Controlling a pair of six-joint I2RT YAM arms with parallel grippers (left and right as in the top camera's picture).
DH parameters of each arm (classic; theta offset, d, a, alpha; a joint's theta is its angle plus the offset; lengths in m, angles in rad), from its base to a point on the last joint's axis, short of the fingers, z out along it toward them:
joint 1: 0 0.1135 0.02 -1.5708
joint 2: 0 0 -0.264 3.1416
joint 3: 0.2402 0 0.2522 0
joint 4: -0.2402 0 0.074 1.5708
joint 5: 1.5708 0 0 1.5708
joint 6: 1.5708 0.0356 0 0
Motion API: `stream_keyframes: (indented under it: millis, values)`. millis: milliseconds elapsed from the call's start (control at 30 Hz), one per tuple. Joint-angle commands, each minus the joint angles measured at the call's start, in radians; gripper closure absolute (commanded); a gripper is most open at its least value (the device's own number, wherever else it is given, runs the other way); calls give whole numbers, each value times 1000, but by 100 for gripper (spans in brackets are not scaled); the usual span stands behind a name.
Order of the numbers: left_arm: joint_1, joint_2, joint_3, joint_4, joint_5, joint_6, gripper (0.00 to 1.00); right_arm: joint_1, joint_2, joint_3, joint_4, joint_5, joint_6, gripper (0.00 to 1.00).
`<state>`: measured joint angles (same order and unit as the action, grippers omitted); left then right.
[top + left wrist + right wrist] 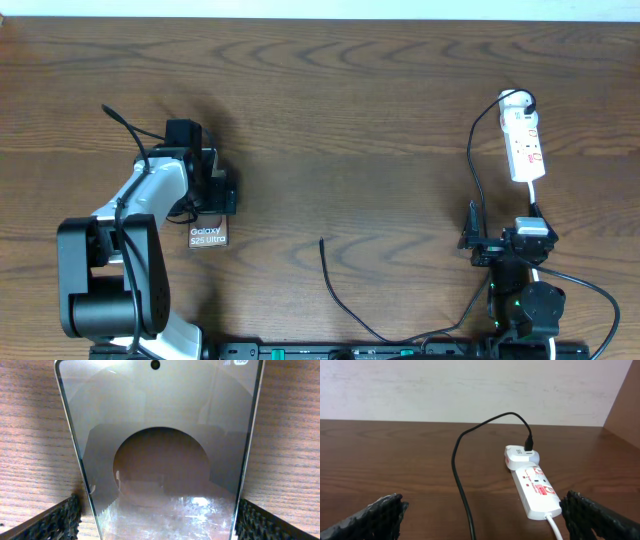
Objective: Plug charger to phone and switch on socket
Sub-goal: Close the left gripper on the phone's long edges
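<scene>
The phone (pixel 208 236) lies flat at the left of the table, its "Galaxy S25 Ultra" end showing below my left gripper (pixel 206 203). In the left wrist view the phone screen (pixel 160 435) fills the middle of the frame. My left gripper (pixel 160 525) is open, one finger on each side of the phone with small gaps. The charger cable's free tip (pixel 321 240) lies on the bare table mid-front. The cable (pixel 461 485) runs from a white adapter (pixel 519 455) plugged into the socket strip (pixel 535 487), also seen overhead (pixel 524 140). My right gripper (pixel 482 505) is open and empty, short of the strip.
The strip's white cord (pixel 555 527) leads back toward my right arm (pixel 520 290). The black cable loops along the strip's left side (pixel 470 170). A pale wall stands behind the table's far edge (pixel 470 390).
</scene>
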<state>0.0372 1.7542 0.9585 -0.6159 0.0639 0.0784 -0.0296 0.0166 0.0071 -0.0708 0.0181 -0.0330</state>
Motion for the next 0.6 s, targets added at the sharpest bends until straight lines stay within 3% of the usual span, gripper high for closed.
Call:
stream_keyframes:
  millis: [0,233,567]
  values:
    - [-2,23,-39,-4,29,3,6,3,-8,-2,-4,2,9,1]
    - [-2,23,-39,-3,29,3,12,3,-8,-2,-4,2,9,1]
    - [-2,23,-39,-4,29,3,12,3,-8,-2,-4,2,10,1]
